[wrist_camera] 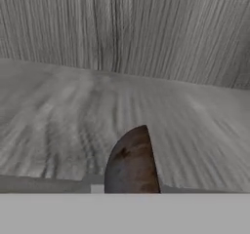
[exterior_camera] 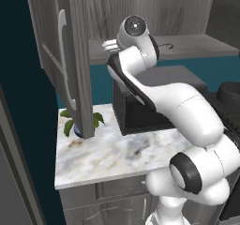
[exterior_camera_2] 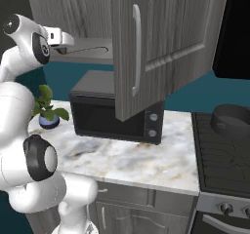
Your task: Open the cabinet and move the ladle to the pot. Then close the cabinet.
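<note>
The cabinet (exterior_camera: 56, 41) stands open, its left door swung toward me and its right door (exterior_camera_2: 166, 43) hanging over the counter. My gripper (exterior_camera_2: 67, 42) reaches in over the cabinet's shelf (exterior_camera: 197, 46). The ladle (exterior_camera_2: 97, 48) lies on that shelf as a thin dark handle with a hooked end (exterior_camera: 166, 46), running out from my fingers. In the hand view its brown rounded bowl (wrist_camera: 132, 162) rises right at the bottom centre, where my jaws close on it. The dark grey pot (exterior_camera_2: 234, 118) sits on the stove at the right, also seen at the edge (exterior_camera: 232, 93).
A black microwave (exterior_camera_2: 112, 111) stands on the marble counter (exterior_camera: 108, 158) under the cabinet. A small potted plant (exterior_camera_2: 46, 111) sits at the counter's left end. The stove (exterior_camera_2: 224, 155) adjoins the counter on the right.
</note>
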Tool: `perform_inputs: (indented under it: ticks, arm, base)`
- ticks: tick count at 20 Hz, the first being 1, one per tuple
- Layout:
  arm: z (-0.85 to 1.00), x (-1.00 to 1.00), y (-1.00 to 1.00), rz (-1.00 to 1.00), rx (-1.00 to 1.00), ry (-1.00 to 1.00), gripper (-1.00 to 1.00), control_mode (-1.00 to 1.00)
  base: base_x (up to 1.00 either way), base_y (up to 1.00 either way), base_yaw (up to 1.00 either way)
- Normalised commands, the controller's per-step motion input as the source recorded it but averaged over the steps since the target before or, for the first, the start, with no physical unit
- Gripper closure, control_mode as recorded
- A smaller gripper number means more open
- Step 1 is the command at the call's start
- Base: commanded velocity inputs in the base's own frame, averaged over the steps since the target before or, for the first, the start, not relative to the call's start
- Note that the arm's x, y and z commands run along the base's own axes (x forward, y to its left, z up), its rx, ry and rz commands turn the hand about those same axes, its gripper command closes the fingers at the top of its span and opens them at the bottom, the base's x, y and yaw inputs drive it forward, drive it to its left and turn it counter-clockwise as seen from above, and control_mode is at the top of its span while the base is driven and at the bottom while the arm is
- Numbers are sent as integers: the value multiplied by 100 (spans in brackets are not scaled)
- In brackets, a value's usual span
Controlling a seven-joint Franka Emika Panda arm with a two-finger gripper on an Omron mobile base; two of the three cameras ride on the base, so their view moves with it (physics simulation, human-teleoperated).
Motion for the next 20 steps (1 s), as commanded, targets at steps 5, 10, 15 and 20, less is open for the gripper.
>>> perform_inputs:
  ticks: [5, 10, 15, 20]
  arm:
    - [16, -100, -26, 4, 0, -2, 100, -100]
    - [0, -100, -27, 16, -3, 0, 100, -100]
    - [0, -100, -7, 26, -8, 0, 100, -100]
    - [0, -90, 0, 17, -6, 0, 100, -100]
  base:
    - [0, 0, 0]
    - [0, 0, 0]
    - [0, 0, 0]
    - [0, 0, 0]
